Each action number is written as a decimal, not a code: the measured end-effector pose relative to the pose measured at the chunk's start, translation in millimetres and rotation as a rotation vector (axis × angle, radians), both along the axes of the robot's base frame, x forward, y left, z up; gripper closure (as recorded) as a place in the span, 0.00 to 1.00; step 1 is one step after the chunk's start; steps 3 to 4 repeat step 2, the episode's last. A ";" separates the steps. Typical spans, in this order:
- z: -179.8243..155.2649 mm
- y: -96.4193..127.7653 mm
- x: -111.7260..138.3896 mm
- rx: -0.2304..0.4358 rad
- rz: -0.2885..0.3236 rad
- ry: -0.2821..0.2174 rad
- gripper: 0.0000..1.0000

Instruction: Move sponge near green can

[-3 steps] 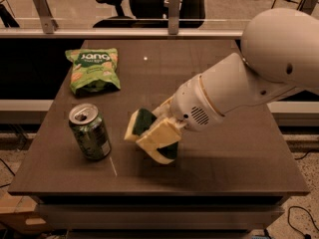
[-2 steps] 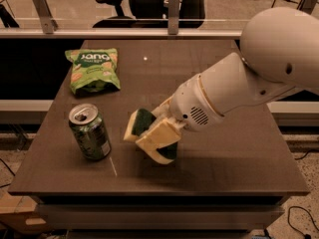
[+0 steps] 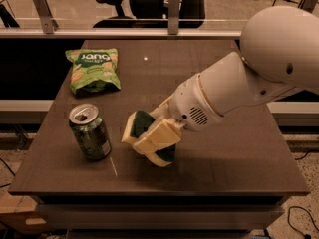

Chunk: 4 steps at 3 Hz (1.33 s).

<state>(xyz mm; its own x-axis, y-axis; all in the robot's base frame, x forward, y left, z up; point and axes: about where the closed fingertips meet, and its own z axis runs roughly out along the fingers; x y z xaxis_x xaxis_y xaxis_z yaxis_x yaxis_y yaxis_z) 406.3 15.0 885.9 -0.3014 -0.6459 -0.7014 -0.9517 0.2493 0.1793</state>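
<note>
The green can (image 3: 90, 132) stands upright on the left front of the dark table (image 3: 234, 158), its silver top and opening showing. The sponge (image 3: 144, 121), dark green over pale yellow, sits just right of the can with a small gap between them. My gripper (image 3: 145, 141) is opening at the sponge, its pale fingers (image 3: 158, 138) low over the table. I cannot tell whether the sponge touches the table. The white arm reaches in from the right.
A flat green snack bag (image 3: 93, 69) with white lettering lies at the back left of the table. A glass rail and office chairs stand behind the table. The table's front edge is close below the gripper.
</note>
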 end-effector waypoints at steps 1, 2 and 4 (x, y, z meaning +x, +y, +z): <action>1.1 1.0 -1.0 -0.001 0.002 -0.003 0.00; 1.1 1.1 -1.0 -0.001 0.002 -0.003 0.00; 1.1 1.1 -1.0 -0.001 0.002 -0.003 0.00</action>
